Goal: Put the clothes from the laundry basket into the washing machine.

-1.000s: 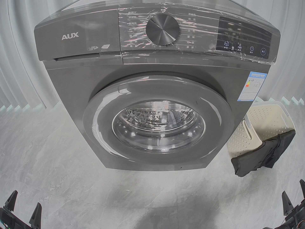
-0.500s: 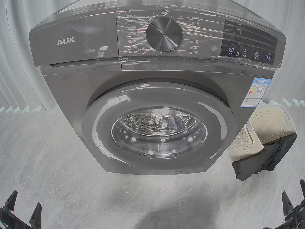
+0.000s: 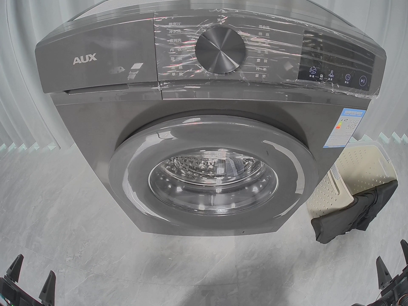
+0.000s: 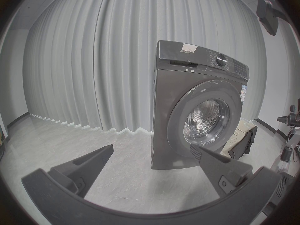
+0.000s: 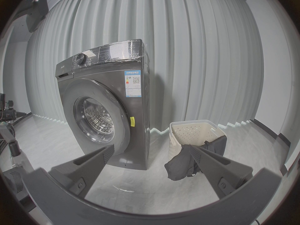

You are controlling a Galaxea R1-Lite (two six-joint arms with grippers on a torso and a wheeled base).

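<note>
Head view: the washing machine (image 3: pixel 212 107) is seen shut, with nothing loaded. Dark clothes (image 3: pixel 352 217) are draped over the laundry basket (image 3: pixel 367 164) beyond the right pincer (image 3: pixel 392 258); it and the left pincer (image 3: pixel 33 273) are seen released and empty.

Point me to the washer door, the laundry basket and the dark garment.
washer door (image 3: pixel 212 179), head view, centre of the glass window.
laundry basket (image 5: pixel 190 133), right wrist view, perforated cream wall.
dark garment (image 3: pixel 335 226), head view, fold hanging outside the basket.

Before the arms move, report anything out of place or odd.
The black garment hangs half out over the rim of the cream perforated laundry basket, drooping toward the floor. Crinkled clear film covers the control panel of the grey washing machine.
</note>
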